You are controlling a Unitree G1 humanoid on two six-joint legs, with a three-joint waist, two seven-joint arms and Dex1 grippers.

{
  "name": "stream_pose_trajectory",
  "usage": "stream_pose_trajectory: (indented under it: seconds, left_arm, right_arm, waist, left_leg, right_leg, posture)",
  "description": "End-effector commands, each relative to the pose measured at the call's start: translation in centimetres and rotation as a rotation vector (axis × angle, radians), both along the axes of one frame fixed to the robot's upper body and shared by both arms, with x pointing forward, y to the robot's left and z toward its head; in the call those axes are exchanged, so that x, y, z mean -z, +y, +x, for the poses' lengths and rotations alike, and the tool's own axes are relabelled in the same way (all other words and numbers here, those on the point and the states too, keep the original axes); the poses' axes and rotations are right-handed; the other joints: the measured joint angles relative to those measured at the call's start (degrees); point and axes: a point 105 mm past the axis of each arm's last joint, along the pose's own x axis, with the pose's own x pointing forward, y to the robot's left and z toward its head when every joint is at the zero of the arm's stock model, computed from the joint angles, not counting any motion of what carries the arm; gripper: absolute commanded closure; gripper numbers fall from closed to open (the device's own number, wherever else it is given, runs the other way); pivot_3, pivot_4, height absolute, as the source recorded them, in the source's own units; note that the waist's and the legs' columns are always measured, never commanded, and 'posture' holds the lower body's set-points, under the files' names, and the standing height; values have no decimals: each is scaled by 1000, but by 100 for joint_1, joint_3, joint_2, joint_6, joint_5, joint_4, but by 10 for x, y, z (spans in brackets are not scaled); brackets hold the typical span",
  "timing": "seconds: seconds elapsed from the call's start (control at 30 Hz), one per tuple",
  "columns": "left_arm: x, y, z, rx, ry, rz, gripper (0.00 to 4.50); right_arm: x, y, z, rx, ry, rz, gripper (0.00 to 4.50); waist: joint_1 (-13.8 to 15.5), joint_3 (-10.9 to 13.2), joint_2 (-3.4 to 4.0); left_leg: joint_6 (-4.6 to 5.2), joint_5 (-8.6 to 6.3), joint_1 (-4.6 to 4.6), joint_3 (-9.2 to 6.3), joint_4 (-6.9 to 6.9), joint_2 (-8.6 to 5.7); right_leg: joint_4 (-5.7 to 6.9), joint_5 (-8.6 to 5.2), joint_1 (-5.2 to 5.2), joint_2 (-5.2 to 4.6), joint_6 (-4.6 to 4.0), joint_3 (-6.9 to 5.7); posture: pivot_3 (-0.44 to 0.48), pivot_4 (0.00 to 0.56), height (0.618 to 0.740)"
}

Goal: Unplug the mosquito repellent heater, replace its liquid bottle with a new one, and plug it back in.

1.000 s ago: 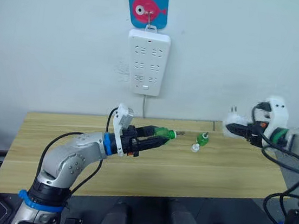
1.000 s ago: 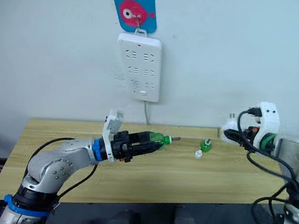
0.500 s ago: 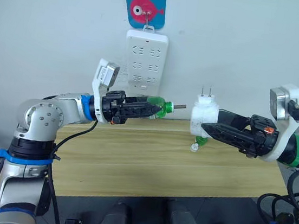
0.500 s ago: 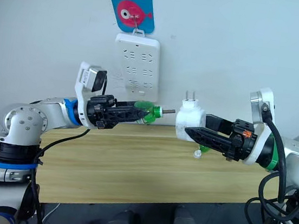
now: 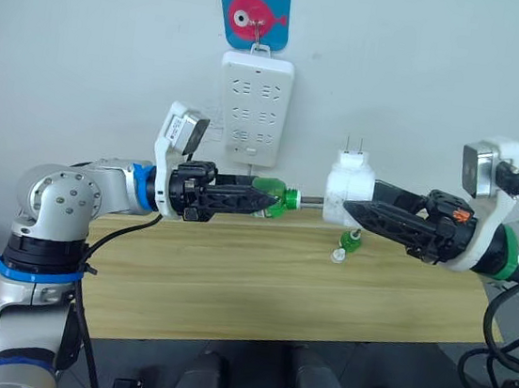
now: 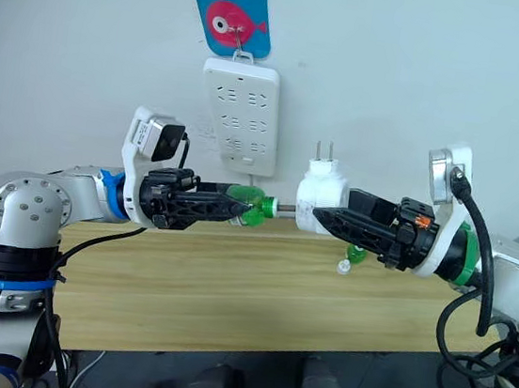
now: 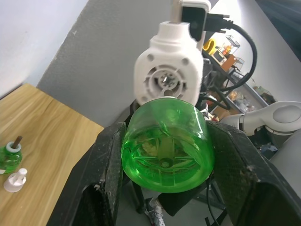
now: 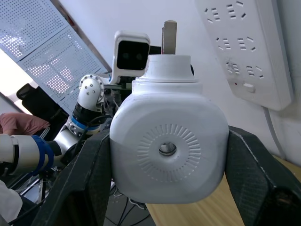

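Since half a second ago the two arms have been brought closer together, so that the gap between bottle and heater has been closed: the wick tip, then just short of the heater, is now at or just inside the opening in its side.

The wooden table [image 5: 229, 285] lies below both arms, and the white power strip [image 5: 253, 108] hangs on the wall behind, under a blue fish hook [image 5: 255, 11]; its sockets are unoccupied.

The mosquito repellent heater [image 5: 348, 193] is held in mid-air above the table's far edge by the right gripper [image 5: 357, 209], whose fingers are closed on its sides, prongs pointing up. The new green bottle [image 5: 273, 199] is clamped by its body between the closed fingers of the left gripper [image 5: 264, 197], lying sideways with its wick toward the heater. In the left wrist view the bottle's [image 7: 165, 148] base is seen directly in line with the heater's round opening [image 7: 165, 84].

The old bottle [image 5: 352, 240] and a small white cap [image 5: 338, 255] lie on the table below the heater.

The step in hand is judged to be the seating of the new bottle. The wick should be kept centred on the opening and the two axes kept collinear while the bottle is advanced slowly; the neck should then be turned into the thread without force, since a tilted entry could bend the wick or cross the thread.
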Motion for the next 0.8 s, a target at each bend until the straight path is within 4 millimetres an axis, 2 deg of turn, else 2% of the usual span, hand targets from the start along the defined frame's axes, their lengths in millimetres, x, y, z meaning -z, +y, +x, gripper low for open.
stream_pose_trajectory:
  seconds: [0.03, 0.5, 0.8]
  left_arm:
    - [-11, -2, -7, 29, -49, -21, 2170]
    - [3, -11, -9, 58, -58, 22, 2170]
    - [-2, -12, -9, 71, -59, -2, 2170]
  right_arm:
    - [-8, 2, -7, -31, -36, 20, 1559]
    - [-5, 12, -16, -96, -26, 3, 1559]
    - [2, 15, -17, -104, -18, -55, 1559]
  waist:
    - [1, -6, 1]
    - [0, -58, 2]
    - [0, -112, 1]
  left_leg:
    - [0, 0, 0, 0, 1, 0]
    - [0, 0, 1, 1, 6, -1]
    - [3, -1, 1, 1, 12, -1]
  right_leg:
    - [1, 0, 0, 0, 0, 0]
    - [6, 0, 0, 0, -1, 1]
    - [10, 0, 1, 0, -1, 1]
  posture:
    - [-134, 142, 730]
    - [-145, 142, 730]
    - [-145, 143, 730]
